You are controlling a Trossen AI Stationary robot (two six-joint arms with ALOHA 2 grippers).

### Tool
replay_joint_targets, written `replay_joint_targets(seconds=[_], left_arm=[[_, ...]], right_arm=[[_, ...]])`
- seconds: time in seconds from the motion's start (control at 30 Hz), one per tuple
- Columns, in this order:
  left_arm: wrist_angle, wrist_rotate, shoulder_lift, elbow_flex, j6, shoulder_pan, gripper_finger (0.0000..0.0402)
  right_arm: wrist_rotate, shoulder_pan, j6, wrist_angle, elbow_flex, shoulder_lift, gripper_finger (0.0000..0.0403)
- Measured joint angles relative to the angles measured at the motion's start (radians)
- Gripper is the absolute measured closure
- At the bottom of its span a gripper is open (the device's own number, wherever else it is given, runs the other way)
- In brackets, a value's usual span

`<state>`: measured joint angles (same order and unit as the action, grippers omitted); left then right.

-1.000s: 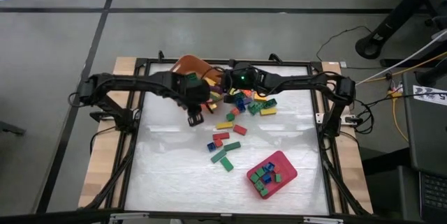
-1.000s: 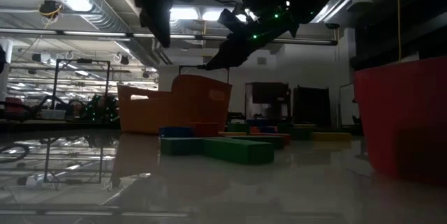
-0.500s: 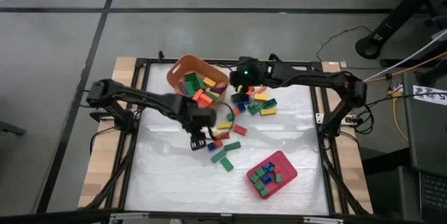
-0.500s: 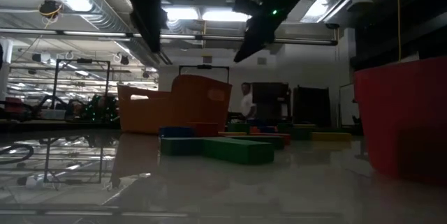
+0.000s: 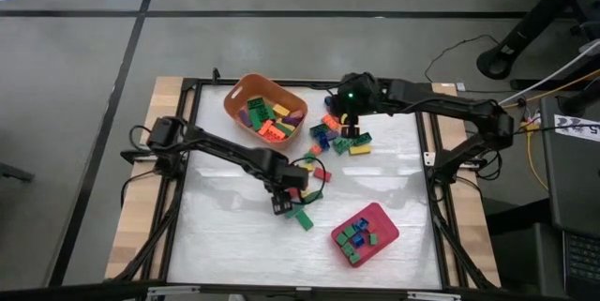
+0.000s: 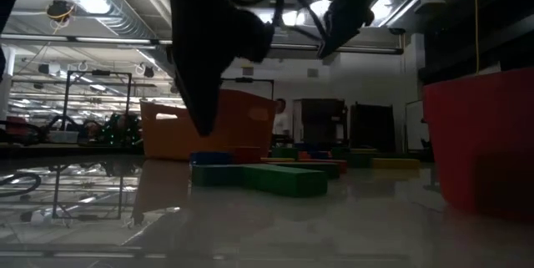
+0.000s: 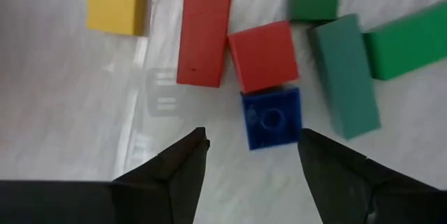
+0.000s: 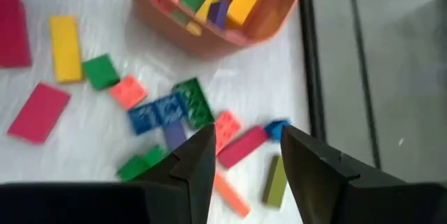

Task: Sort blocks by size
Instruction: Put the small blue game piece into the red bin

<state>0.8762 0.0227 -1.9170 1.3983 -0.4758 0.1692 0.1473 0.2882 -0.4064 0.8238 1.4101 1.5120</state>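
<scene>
1. You are working on the blocks [image 5: 309,174], which are lying loose across the middle and far part of the table [image 5: 225,235]. A small blue square block [image 7: 272,118] is sitting just ahead of the left gripper [image 7: 251,155], touching a red square block [image 7: 262,55]. A long red block [image 7: 204,27] and a long green block [image 7: 344,76] are flanking them.

2. Your left gripper is hanging over that cluster with its fingers about half open and nothing between them.

3. Your right gripper [image 8: 246,155] is hovering over the far scatter near the orange tub [image 5: 264,104], fingers parted and empty.

4. Watch the closing move on the left. The blue square is touching the red square, so the fingers are likely to catch both or push one aside. The long red block is lying close to one fingertip and may get nudged or pinched instead.

5. The small square is giving little to hold, so an off-centre pinch may flick it away across the smooth table.

6. The orange tub is holding a heap of mixed blocks: green, yellow, orange, purple, mostly larger pieces as far as you can tell.

7. The red tray [image 5: 365,233] at the near right is holding small green and blue squares. Dropping a long block there would be spoiling the sort.
</scene>
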Motion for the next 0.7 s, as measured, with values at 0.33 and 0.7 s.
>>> replay_joint_targets(seconds=[0.33, 0.7], left_arm=[[-0.041, 0.0, -0.057, 0.0, -0.021, 0.0, 0.0191], [-0.085, -0.002, -0.092, 0.0, -0.024, 0.001, 0.0192]], right_arm=[[0.0, 0.0, 0.013, 0.098, -0.013, -0.002, 0.0242], [-0.001, 0.0, 0.013, 0.105, -0.07, -0.002, 0.0243]])
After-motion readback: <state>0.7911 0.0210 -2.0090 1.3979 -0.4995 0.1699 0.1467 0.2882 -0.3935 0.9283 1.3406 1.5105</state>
